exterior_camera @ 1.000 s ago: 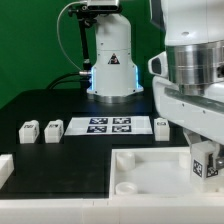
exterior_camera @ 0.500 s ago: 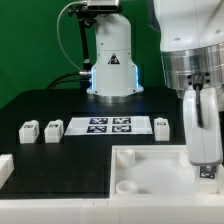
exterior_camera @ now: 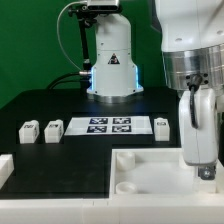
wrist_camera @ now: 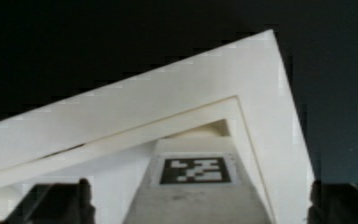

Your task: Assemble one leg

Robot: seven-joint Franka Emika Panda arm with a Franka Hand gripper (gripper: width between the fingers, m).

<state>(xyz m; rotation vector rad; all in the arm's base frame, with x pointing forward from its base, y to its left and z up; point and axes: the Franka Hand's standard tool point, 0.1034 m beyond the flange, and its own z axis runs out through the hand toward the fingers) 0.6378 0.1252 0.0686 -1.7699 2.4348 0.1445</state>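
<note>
My gripper (exterior_camera: pixel 205 168) is low over the exterior view's right part of the large white square tray-like part (exterior_camera: pixel 150 178). A leg (exterior_camera: pixel 207 172), a small white block with a black-and-white marker, stands there between my fingers. In the wrist view the leg (wrist_camera: pixel 202 185) lies between the two dark fingertips (wrist_camera: pixel 60 205), with a strip of white showing on each side of it, so the jaws stand open around it without touching. The tray-like part's corner (wrist_camera: pixel 140 110) fills that view. Three more legs lie on the table (exterior_camera: pixel 25 130), (exterior_camera: pixel 52 128), (exterior_camera: pixel 162 125).
The marker board (exterior_camera: pixel 108 126) lies mid-table between the loose legs. The robot base (exterior_camera: pixel 112 60) stands behind it. Another white part (exterior_camera: pixel 5 165) shows at the exterior view's left edge. The table is black.
From 1.0 s ago the wrist has turned about its vertical axis, so the gripper now shows its narrow side. The leg stays in the same spot. Almost nothing has changed in the last half second.
</note>
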